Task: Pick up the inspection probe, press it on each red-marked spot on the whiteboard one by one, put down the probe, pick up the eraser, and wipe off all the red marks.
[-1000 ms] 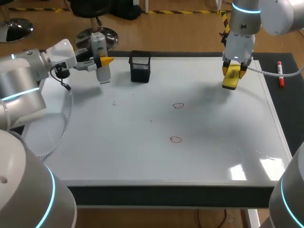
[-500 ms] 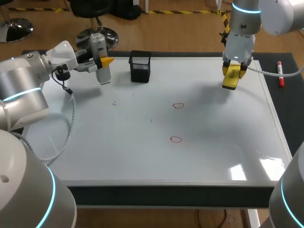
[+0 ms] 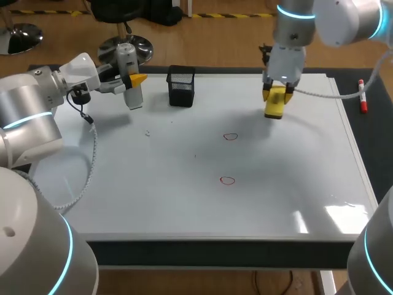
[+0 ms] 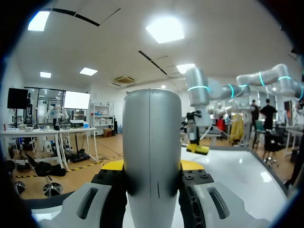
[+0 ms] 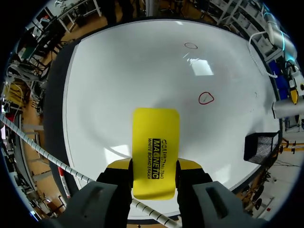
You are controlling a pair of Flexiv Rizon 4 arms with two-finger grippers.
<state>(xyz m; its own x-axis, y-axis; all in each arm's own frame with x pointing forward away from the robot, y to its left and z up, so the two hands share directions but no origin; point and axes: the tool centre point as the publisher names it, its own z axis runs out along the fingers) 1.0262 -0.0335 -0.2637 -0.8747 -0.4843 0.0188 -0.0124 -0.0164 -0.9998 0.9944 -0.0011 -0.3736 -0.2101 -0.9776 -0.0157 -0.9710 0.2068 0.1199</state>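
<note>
Two red marks (image 3: 227, 180), both small hand-drawn rings with thin outlines, lay on the glossy whiteboard (image 3: 153, 203), a flat white sheet with a pale frame that covered most of the dark-edged table (image 3: 215, 253). One ring sat near the middle of the board and the second (image 3: 230, 136) a little farther back, the two well apart, with bright glare on the smooth surface toward the near right corner. Beyond the farther ring, the right hand (image 3: 276, 97) pointed down over the board's far right part, its two yellow-tipped fingers clamped on the long sides of the eraser (image 3: 274, 106). The eraser was a flat yellow block with rounded corners and a black printed label on its broad face. It did not touch the board. At the far left, the left hand (image 3: 132, 80) lay nearly level above the board's back corner and was closed around the probe (image 3: 128, 72), a smooth grey cylinder with a rounded top and a fine seam down its length, standing upright between the fingers. Just beside it stood a black mesh holder (image 3: 181, 86), a square wire cup at the board's rear edge. Off the board's far right edge, a marker (image 3: 362, 97) with a white barrel and red ends lay on a dark mat (image 3: 368, 141).
</note>
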